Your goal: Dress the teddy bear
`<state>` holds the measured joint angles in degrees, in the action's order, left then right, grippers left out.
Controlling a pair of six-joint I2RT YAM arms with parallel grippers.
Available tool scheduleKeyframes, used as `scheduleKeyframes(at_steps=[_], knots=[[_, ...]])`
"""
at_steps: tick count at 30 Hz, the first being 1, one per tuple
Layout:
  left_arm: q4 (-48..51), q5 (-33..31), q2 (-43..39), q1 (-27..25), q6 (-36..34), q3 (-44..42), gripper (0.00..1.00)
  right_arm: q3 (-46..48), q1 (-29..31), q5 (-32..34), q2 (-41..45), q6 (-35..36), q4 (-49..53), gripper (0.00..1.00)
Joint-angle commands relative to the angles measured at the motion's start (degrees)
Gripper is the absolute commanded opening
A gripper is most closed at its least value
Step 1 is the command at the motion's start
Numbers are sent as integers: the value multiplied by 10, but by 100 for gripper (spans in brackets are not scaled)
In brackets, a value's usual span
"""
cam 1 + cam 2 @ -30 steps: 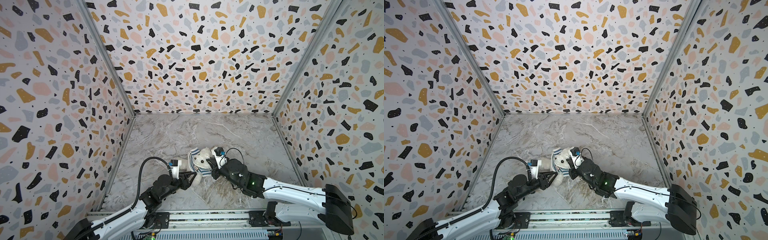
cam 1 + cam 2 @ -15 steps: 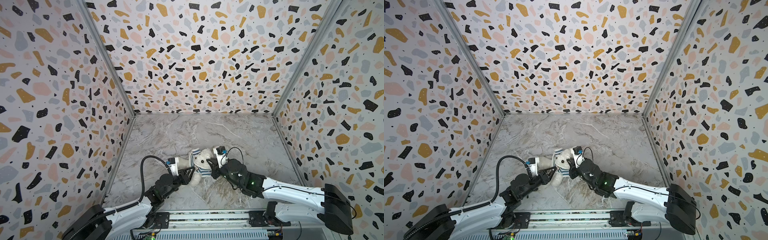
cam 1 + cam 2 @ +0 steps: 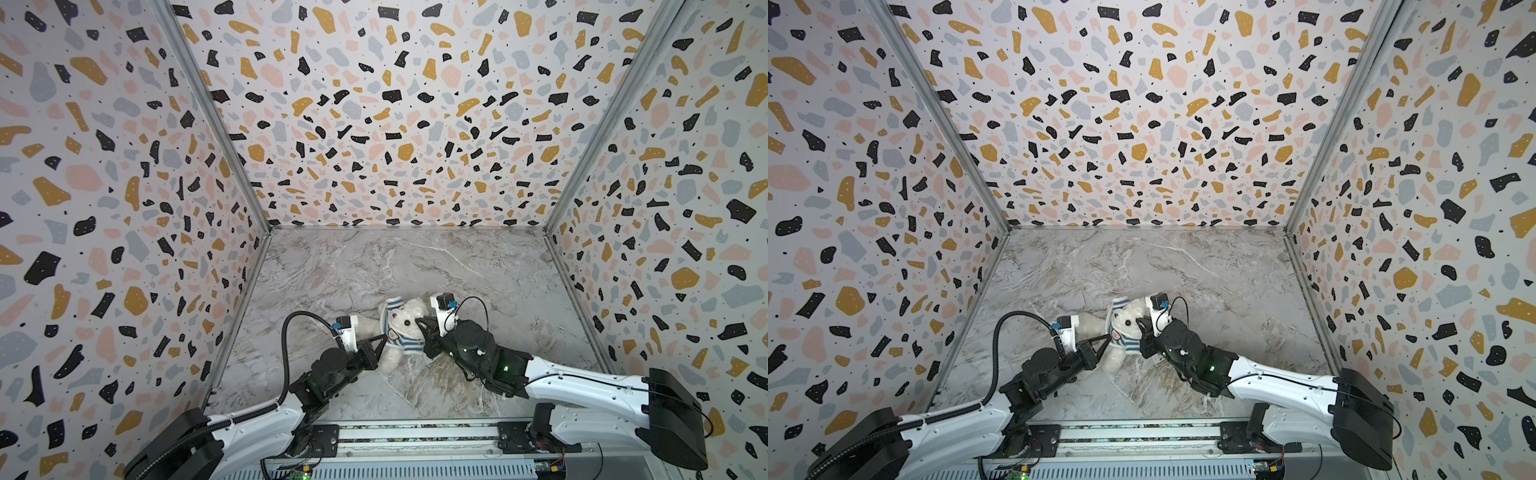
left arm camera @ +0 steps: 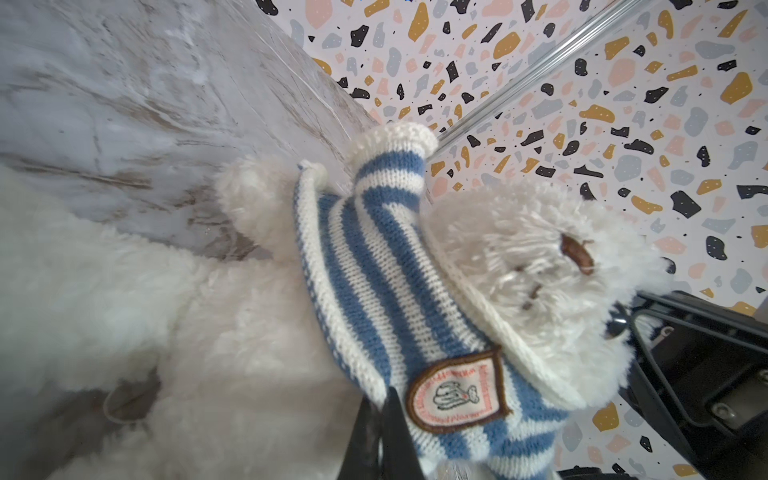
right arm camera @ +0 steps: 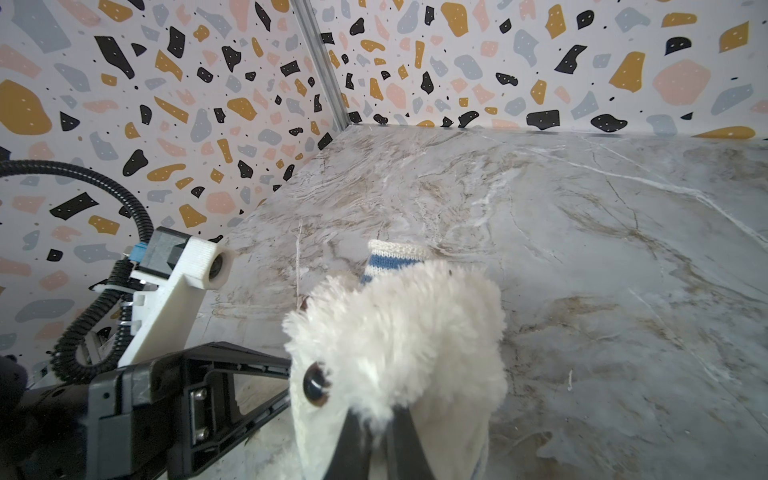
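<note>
In both top views the teddy bear (image 3: 409,322) (image 3: 1128,320) lies on the marble tabletop (image 3: 374,266) between the two grippers, with a blue-and-white striped shirt (image 3: 402,340) bunched around its neck and chest. The left gripper (image 3: 384,338) reaches the shirt's lower edge with its tips pressed together. The right gripper (image 3: 419,322) meets the bear's head from the opposite side, its tips also together.

In the left wrist view, the left gripper (image 4: 380,432) has its jaws pinched on the shirt's hem, just beside a brown-rimmed badge (image 4: 457,395). Beyond the tips the shirt (image 4: 374,270) wraps the bear's (image 4: 249,353) upper chest, with the cream collar under the chin. One sleeve (image 4: 390,166) sticks out on the far side from the gripper.

In the right wrist view, the right gripper (image 5: 376,440) has its tips closed on the white fur of the bear's head (image 5: 395,332), which spills over them. A dark eye (image 5: 316,384) sits just beside the tips. A striped cuff (image 5: 395,255) shows beyond the head.
</note>
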<state>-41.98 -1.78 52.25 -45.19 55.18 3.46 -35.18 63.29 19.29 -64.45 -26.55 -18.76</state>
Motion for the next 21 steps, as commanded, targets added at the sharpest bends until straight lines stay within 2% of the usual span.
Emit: scheduleKeyframes(at_steps=[1,5,8,21], knots=[[79,-44,-21,0,-28,17,0,-9,4,55,29,-15,29,0],[174,-66,-28,7,-77,38,0,-2,3,76,50,-23,48,0],[204,-75,-27,17,-93,40,0,7,0,72,73,-32,44,0],[239,-82,-31,60,-128,44,0,35,-43,-4,161,-93,44,0]])
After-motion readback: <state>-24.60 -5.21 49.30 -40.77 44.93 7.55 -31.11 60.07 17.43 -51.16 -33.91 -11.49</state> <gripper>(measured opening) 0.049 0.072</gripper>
